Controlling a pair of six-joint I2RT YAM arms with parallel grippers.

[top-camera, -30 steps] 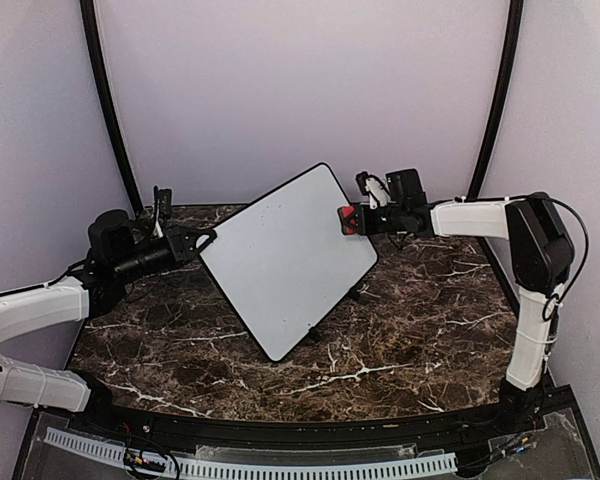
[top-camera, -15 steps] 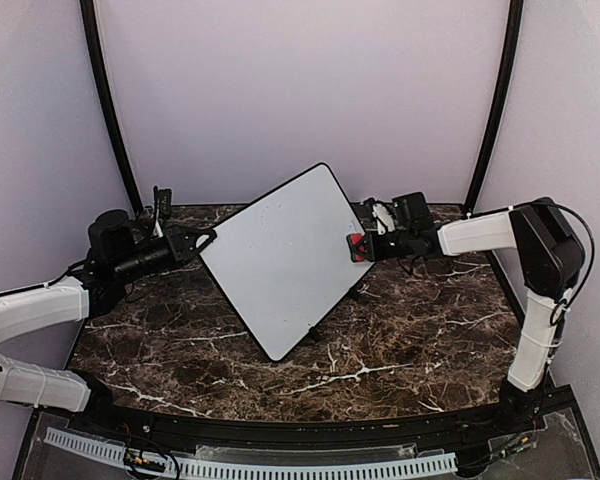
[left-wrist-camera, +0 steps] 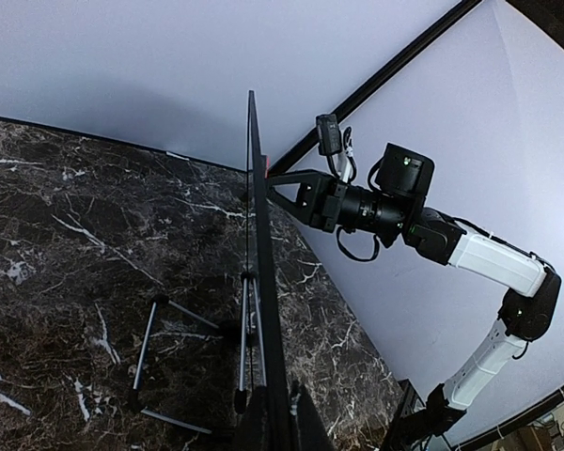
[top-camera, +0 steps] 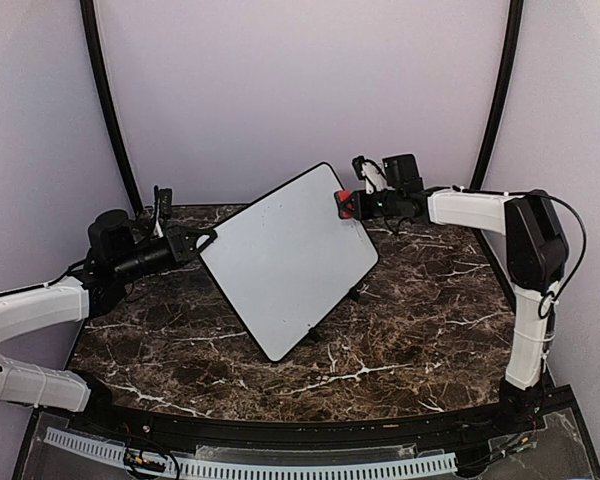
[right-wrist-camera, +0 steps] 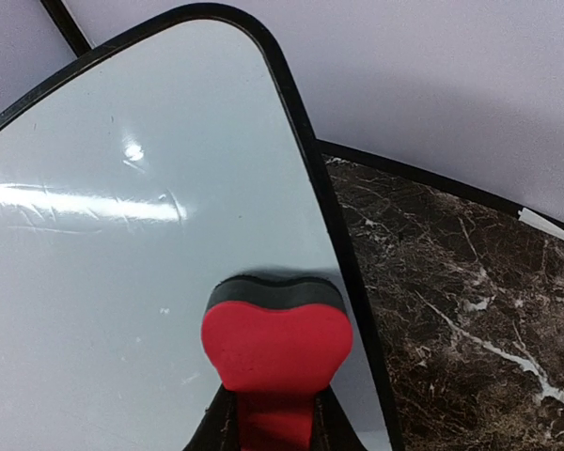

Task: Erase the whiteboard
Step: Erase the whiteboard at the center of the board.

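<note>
Since half a second earlier, the right hand (top-camera: 354,204) had climbed the right edge of the board (top-camera: 285,255), from about mid-height to just below the top corner. It was clamped on a red eraser (right-wrist-camera: 275,343), whose dark felt end lay against the white face just inside the black frame. The board stood tilted on a thin grey stand (left-wrist-camera: 242,348) toward the back of the marble worktop (top-camera: 400,320), between the two hands. The left hand (top-camera: 195,243) was closed on the board's left corner, its fingers pinching the frame, which the left wrist view showed edge-on. The right arm reached in from the right, level with the board's upper corner. A few faint specks showed on the white face.
</note>
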